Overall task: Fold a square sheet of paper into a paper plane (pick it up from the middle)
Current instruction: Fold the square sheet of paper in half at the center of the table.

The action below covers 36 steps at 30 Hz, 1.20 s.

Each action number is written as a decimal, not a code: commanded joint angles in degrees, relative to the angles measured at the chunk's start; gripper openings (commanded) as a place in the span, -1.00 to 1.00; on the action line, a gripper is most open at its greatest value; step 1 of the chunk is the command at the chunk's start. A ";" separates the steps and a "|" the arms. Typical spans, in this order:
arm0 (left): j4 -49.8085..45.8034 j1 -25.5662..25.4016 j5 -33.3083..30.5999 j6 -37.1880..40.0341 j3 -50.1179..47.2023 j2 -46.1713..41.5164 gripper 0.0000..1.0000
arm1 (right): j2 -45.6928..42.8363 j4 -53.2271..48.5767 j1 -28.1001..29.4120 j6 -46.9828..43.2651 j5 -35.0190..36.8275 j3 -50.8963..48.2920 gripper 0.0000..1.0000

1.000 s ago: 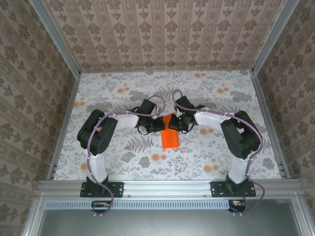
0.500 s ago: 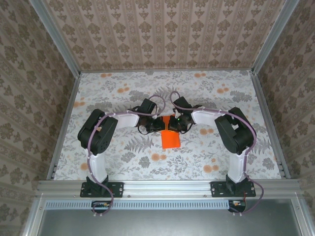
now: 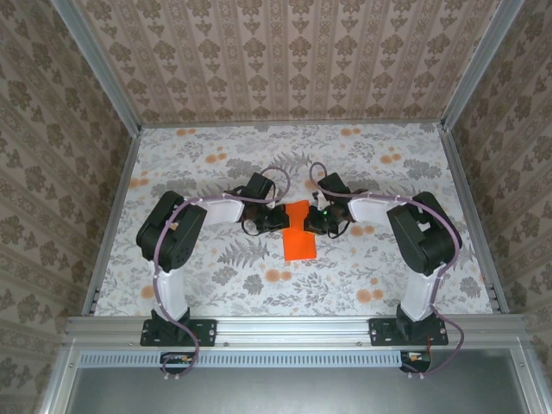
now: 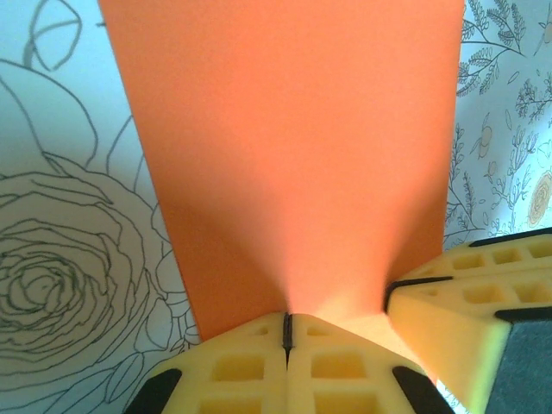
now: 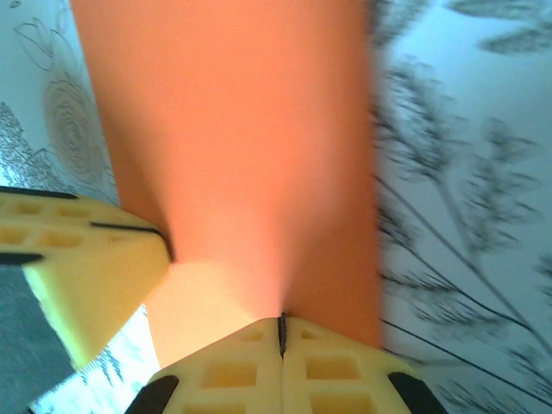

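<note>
Paper (image 3: 298,243) is sitting mid-table between the two arms, a vivid orange folded strip on the floral table (image 3: 216,155), and both grippers are biting it from opposite sides. Left gripper (image 3: 284,221) is squeezing its yellow fingers (image 4: 250,371) tight together on one edge of the paper, right gripper (image 3: 310,221) is doing the same with its own fingers (image 5: 224,375) on the facing edge (no gap showing at either seam), and each one's fingertip is poking into the other's wrist view.
</note>
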 commanded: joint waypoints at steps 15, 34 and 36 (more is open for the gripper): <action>-14.56 -0.31 -9.75 2.82 -5.40 8.05 -1.00 | -1.20 0.71 0.73 -3.20 -4.55 5.02 -1.00; -14.10 -0.31 -9.75 2.50 -6.44 8.49 -1.00 | -0.56 8.83 -9.23 -2.60 -0.98 -2.85 -1.00; -14.24 -0.34 -9.75 2.72 -5.98 8.47 -1.00 | -2.63 8.88 -8.23 -2.79 -0.91 -2.05 -1.00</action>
